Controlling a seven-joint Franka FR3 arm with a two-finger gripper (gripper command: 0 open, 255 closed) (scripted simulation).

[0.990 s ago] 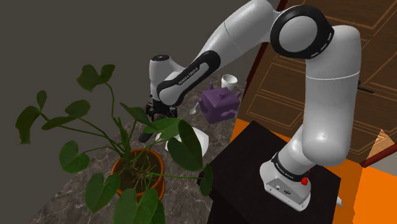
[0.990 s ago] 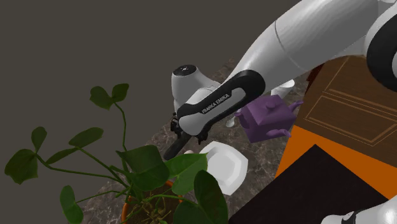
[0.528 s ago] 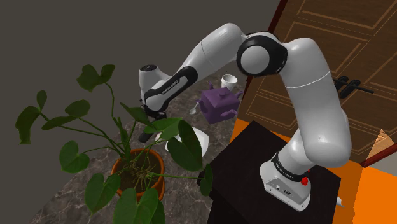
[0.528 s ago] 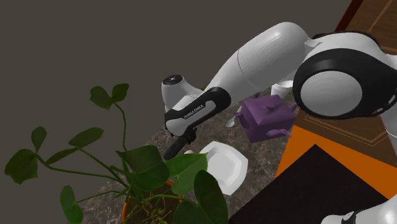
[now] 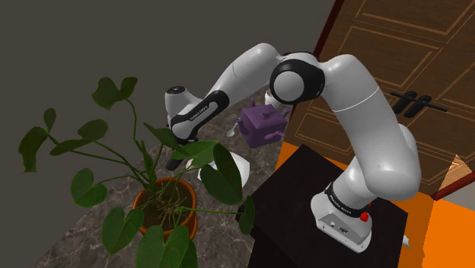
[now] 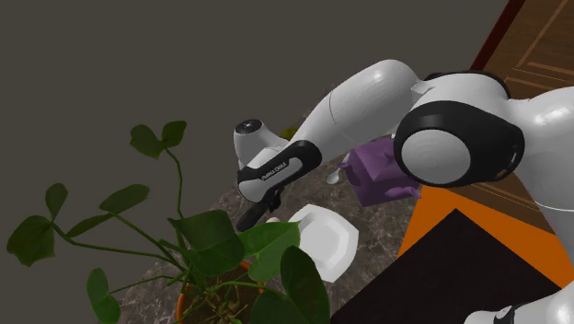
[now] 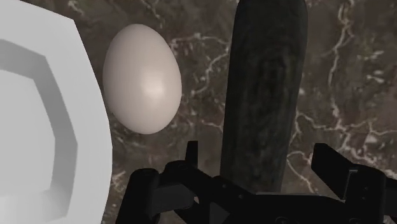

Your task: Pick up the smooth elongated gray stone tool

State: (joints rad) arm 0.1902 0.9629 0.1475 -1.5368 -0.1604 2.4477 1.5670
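Nearest in the shoulder view, the black stand (image 5: 293, 221) carries the base of the white arm (image 5: 373, 137). Beside it, toward that view's left, is a potted plant (image 5: 164, 204) with broad green leaves in an orange pot. Just behind the leaves a white dish (image 6: 324, 241) with angled sides sits on the dark marbled surface (image 7: 356, 70).

Above the dish's edge the arm bends down, and the black claw (image 7: 253, 149) hangs over the marbled surface. In the wrist view the dark grey stone tool (image 7: 264, 89) runs straight out from between the two fingers, long and smooth with a rounded far end. The fingers stand apart, one on each side of it, with a narrow gap on both sides, so the claw is open around the tool and not clasping it. In the second exterior view the tool slants down from the claw toward the leaves. Whether its lower end touches the surface cannot be told. A white egg (image 7: 141, 77) lies between the tool and the dish, clear of the tool.

Farther back is a purple block with stubby knobs (image 5: 263, 124), then a small white cup (image 5: 274, 97), and last a brown panelled door (image 5: 396, 53).
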